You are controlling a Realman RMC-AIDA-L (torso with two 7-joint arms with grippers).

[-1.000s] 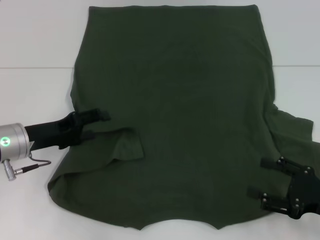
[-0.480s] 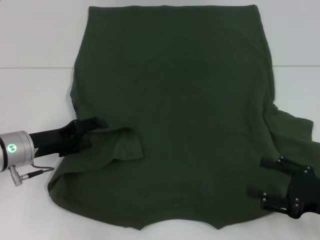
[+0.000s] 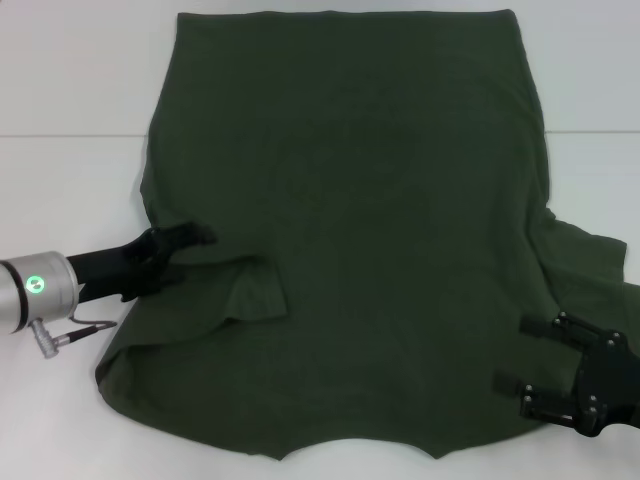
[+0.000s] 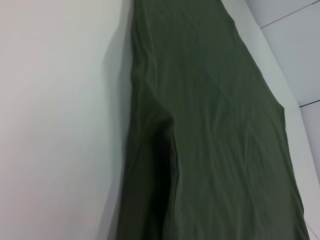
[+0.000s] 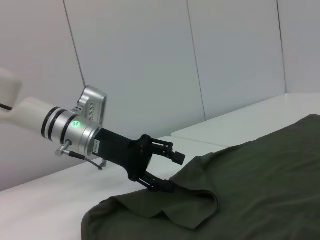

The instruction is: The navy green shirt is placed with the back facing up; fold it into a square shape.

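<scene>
The navy green shirt point(image 3: 380, 220) lies spread flat on the white table point(image 3: 70, 90). Its left sleeve point(image 3: 250, 288) is folded in over the body. My left gripper point(image 3: 190, 255) is open at the shirt's left edge, beside that folded sleeve. In the right wrist view the left gripper point(image 5: 170, 172) has its jaws apart, the lower finger touching the cloth edge point(image 5: 195, 187). My right gripper point(image 3: 515, 353) is open and empty over the shirt's lower right part. The left wrist view shows only the shirt's edge point(image 4: 215, 125) against the table point(image 4: 60, 100).
The shirt's right sleeve point(image 3: 590, 260) lies bunched near the table's right edge. A seam point(image 3: 70, 135) crosses the table behind the left arm. Grey wall panels point(image 5: 150, 60) stand beyond the table.
My left gripper drew back slightly to the left and down, then rose a little again, staying at the shirt's left edge. The shirt and my right gripper have not moved.
</scene>
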